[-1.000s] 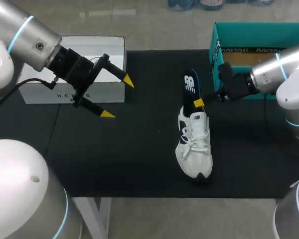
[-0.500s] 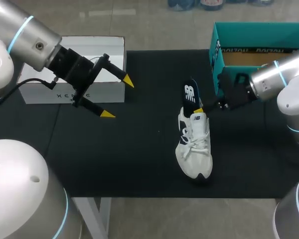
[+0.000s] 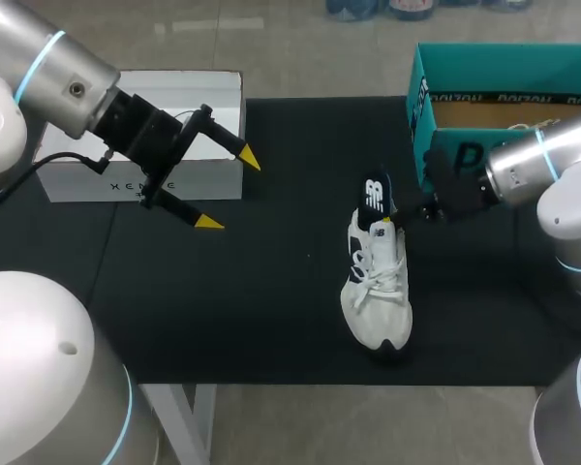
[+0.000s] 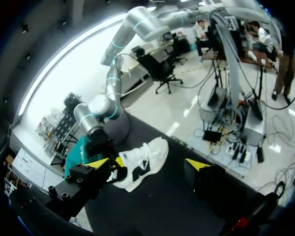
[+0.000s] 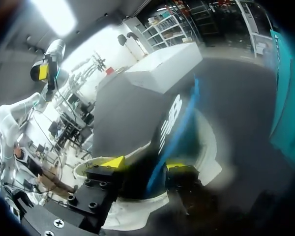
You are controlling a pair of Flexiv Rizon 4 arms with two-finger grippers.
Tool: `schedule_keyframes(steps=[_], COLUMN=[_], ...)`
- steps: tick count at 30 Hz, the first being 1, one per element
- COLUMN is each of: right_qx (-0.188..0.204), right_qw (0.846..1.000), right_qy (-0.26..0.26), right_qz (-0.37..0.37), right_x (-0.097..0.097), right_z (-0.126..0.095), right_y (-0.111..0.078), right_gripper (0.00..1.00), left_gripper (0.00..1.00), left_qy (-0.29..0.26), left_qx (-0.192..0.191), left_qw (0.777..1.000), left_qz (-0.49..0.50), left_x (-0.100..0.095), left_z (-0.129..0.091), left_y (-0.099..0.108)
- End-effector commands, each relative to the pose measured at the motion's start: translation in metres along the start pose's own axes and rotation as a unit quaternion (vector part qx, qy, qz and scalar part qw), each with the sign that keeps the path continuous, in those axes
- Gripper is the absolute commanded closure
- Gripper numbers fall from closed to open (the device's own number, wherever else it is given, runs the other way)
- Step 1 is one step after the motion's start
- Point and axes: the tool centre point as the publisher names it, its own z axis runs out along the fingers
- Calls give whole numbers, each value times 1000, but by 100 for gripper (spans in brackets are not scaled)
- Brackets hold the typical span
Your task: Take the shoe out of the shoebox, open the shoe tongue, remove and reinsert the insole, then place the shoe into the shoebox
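the dark blue insole (image 3: 375, 190) stands half out of the heel opening of the white shoe (image 3: 378, 291), and its free end points to 12 o'clock. in the right wrist view the insole passes straight between the two yellow tips of the right gripper (image 5: 145, 164). the fingers (image 5: 113, 161) are almost closed and press on it from both sides, so the gripper has the insole in its hold, just above the collar of the shoe.

the shoe lies on the black mat (image 3: 271, 291), its toe to 6 o'clock and its heel to 12 o'clock. the teal shoebox (image 3: 421, 107) stands at 1 o'clock from the shoe, apart from it. the right arm comes in from 3 o'clock, low over the mat, and its gripper points to 9 o'clock.

the left gripper (image 3: 229, 190) hangs at 9 o'clock from the shoe, well apart from it, beside the white box (image 3: 174, 92). its fingers are spread wide and hold nothing; they point to about 4 o'clock.
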Motion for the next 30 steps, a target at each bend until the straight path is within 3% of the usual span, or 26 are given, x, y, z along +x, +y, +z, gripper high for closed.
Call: schedule_keyframes(steps=[1,6,8,9,10,11,30], right_qx=[0,-1,0,2,3,3,7], right_qw=[1000,1000,1000,1000,1000,1000,1000], right_qy=[-6,-12,-12,-12,-13,-12,-10], right_qz=[-7,-18,-19,-19,-19,-18,-10], right_x=[-3,-11,-12,-14,-14,-15,-12], right_z=[-4,-6,-5,-6,-6,-6,-8], right_y=[17,29,29,28,27,26,17], right_gripper=[0,0,15,40,82,100,100], left_gripper=[0,0,0,0,0,0,0], left_qy=[2,2,2,2,2,2,2], left_qx=[-1,-1,-1,-1,-1,-1,-1], left_qw=[1000,1000,1000,1000,1000,1000,1000], left_qz=[0,0,0,0,0,0,0], left_x=[0,0,0,0,0,0,0], left_z=[-1,-1,-1,-1,-1,-1,-1], left_y=[0,0,0,0,0,0,0])
